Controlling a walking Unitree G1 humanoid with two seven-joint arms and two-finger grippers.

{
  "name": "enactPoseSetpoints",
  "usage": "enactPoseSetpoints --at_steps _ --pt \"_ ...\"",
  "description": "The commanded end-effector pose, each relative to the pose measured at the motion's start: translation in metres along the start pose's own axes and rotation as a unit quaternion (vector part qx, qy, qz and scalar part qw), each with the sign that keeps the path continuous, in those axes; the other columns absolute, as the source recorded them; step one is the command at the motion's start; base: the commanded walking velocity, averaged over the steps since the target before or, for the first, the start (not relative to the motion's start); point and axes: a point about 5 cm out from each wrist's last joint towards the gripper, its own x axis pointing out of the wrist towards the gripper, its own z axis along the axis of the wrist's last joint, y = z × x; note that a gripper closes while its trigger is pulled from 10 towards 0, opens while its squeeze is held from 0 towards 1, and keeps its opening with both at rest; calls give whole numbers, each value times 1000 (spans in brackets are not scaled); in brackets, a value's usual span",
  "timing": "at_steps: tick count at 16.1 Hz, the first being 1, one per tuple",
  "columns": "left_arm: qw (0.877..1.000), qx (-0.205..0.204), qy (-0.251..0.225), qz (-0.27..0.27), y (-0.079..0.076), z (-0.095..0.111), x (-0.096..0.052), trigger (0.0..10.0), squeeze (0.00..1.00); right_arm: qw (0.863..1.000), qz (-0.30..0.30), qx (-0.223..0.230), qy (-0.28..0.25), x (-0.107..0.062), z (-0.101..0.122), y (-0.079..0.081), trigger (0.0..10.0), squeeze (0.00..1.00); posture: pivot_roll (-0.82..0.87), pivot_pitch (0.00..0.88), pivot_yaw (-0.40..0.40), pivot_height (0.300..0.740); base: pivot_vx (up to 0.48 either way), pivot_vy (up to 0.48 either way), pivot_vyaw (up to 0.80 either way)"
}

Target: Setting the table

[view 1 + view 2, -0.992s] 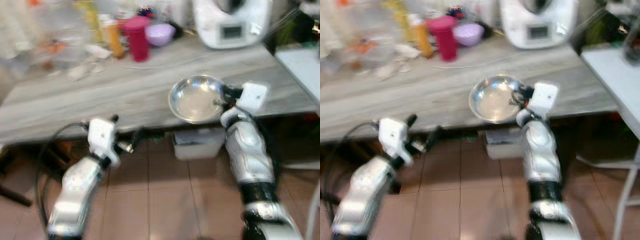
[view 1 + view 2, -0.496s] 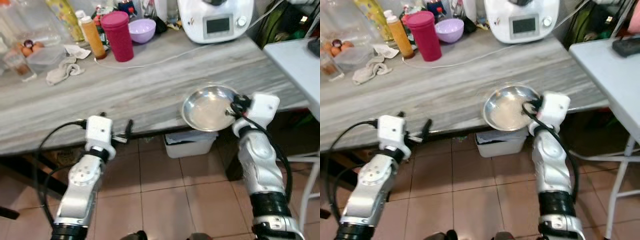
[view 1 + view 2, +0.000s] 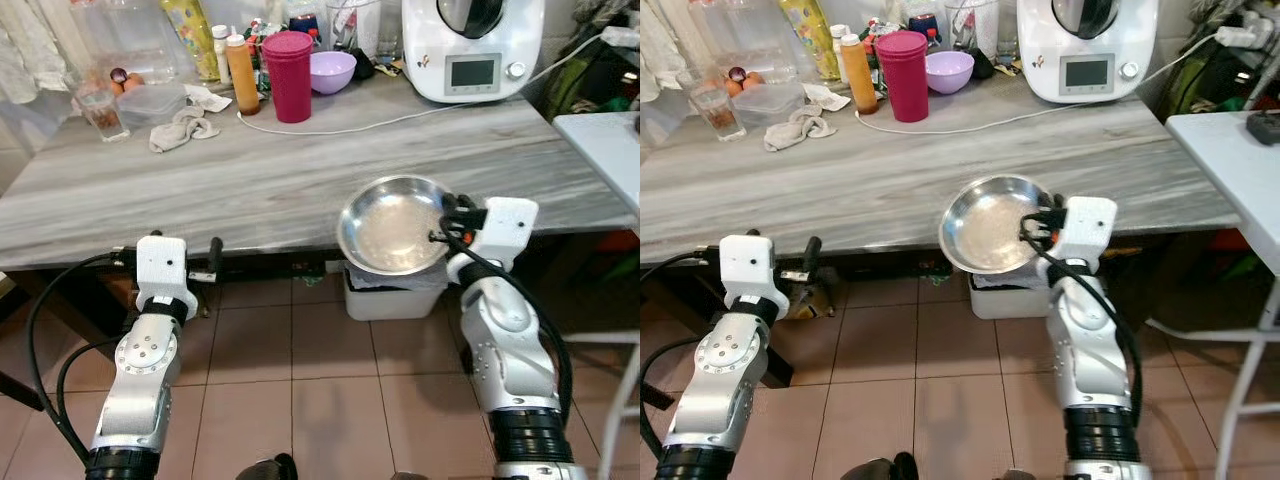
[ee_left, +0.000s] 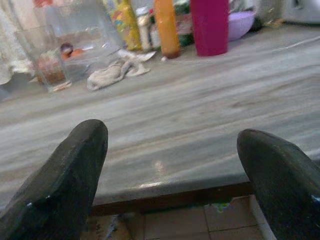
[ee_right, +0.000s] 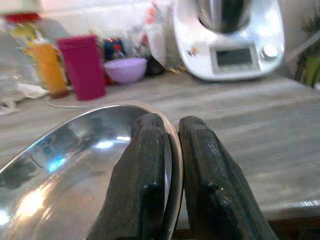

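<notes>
Left gripper [image 3: 210,262] low at the near edge of the grey wood-grain table [image 3: 250,180], fingers spread wide, nothing between them; wrist view looks across the tabletop. Right gripper [image 3: 447,222] at the same near edge, fingers pinched narrow on the rim of a steel bowl [image 3: 392,224]. Bowl round, no long axis to speak of; open side up, tilted slightly, partly overhanging the table edge, body extending toward robot's left from the grip. White bin [image 3: 392,292] on tiled floor beneath. Far side of table: crumpled cloth [image 3: 180,128], glass [image 3: 98,108], orange bottle [image 3: 239,73], magenta tumbler [image 3: 288,76], lilac bowl [image 3: 332,71], white kitchen machine [image 3: 472,45].
</notes>
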Motion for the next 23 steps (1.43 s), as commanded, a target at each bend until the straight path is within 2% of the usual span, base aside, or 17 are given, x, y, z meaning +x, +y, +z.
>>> enactPoseSetpoints --at_steps 1,6,11,12,14,16,20,23 --pt "1000 -2 -20 3 3 10 4 10000 0 1000 10 -6 -16 0 8 5 10000 0 -186 67 69 740 379 0 0" --pt "1000 3 -27 -12 -1 13 7 10000 0 1000 7 1 -19 0 9 6 10000 0 -185 63 79 740 425 0 0" --pt "999 8 -31 -27 -4 13 7 10000 0 999 19 6 -29 7 11 16 10000 0 -176 38 79 740 440 0 0" --pt "999 0 -30 -25 -4 9 4 10000 0 999 25 7 -28 8 10 20 10000 0 -165 31 72 740 0 0 0" --pt "999 14 -31 -37 -6 7 -1 10000 0 999 41 10 -32 9 12 27 10000 0 -162 29 67 740 0 0 0" --pt "998 18 -19 -49 -8 -3 -12 10000 0 999 46 10 -27 0 6 33 10000 0 -165 16 65 740 0 0 0" --pt "998 18 -14 -62 -12 -3 -12 10000 0 999 47 20 -13 -11 -5 38 10000 0 -166 15 105 740 0 0 0" --pt "997 24 -12 -75 -11 -3 -5 10000 0 999 18 28 -16 -8 -2 35 10000 0 -179 19 120 740 0 0 0"
